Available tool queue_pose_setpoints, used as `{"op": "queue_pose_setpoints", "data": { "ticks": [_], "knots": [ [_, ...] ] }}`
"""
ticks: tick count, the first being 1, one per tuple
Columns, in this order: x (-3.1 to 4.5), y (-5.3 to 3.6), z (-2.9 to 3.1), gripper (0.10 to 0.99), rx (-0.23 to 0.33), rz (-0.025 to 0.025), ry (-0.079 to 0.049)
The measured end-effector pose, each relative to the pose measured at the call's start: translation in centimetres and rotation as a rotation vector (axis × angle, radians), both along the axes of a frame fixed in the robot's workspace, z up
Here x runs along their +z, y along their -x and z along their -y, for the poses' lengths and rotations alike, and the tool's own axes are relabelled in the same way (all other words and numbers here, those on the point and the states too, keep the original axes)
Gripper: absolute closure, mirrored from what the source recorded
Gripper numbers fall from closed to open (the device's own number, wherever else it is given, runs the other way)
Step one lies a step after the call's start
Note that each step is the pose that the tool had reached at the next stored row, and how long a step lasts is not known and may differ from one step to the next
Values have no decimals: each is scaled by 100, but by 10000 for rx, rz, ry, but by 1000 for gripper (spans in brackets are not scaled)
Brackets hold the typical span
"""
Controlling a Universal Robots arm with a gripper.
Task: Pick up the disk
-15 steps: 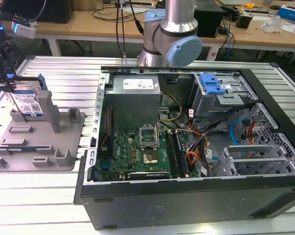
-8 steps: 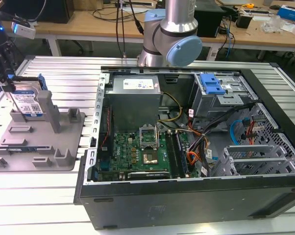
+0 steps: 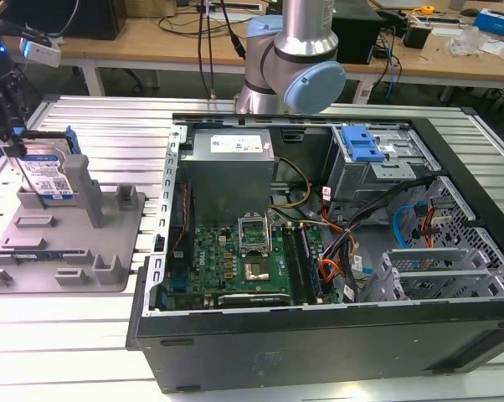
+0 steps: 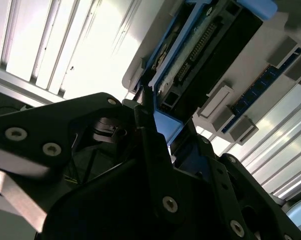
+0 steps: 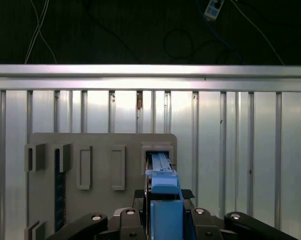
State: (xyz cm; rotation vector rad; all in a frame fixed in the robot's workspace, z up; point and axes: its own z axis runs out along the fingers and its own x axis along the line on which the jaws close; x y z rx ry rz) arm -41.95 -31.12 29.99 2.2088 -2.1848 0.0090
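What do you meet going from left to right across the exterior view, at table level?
Gripper at the disk standing upright in the grey fixture → open computer case, with the power supply and motherboard → blue drive bay latch → silver drive cages.

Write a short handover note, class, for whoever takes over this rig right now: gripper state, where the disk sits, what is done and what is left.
Gripper: shut on the disk's blue rail, fingers either side of it in both wrist views.
Disk: upright on edge in the grey fixture at the exterior view's left, beside the open computer case.
Done: approach and grasp.
Left: the disk is not yet lifted clear of the fixture.
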Motion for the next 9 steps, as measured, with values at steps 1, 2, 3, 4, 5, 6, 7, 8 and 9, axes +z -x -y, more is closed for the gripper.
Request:
{"op": "queue_pose_setpoints", "data": {
  "ticks": [1, 2, 3, 4, 5, 6, 7, 8, 9],
  "knots": [
    [12, 0, 0, 722, 0, 3, -1],
    [36, 0, 0, 722, 1, 4, 0],
    [72, 0, 0, 722, 0, 1, 0],
    [125, 0, 0, 722, 0, 1, -1],
    [168, 0, 0, 722, 0, 0, 0],
    [289, 0, 0, 722, 0, 2, -1],
    [334, 0, 0, 722, 0, 2, 0],
    [381, 0, 0, 722, 0, 3, 0],
    [425, 0, 0, 722, 0, 2, -1]
  ]
}}
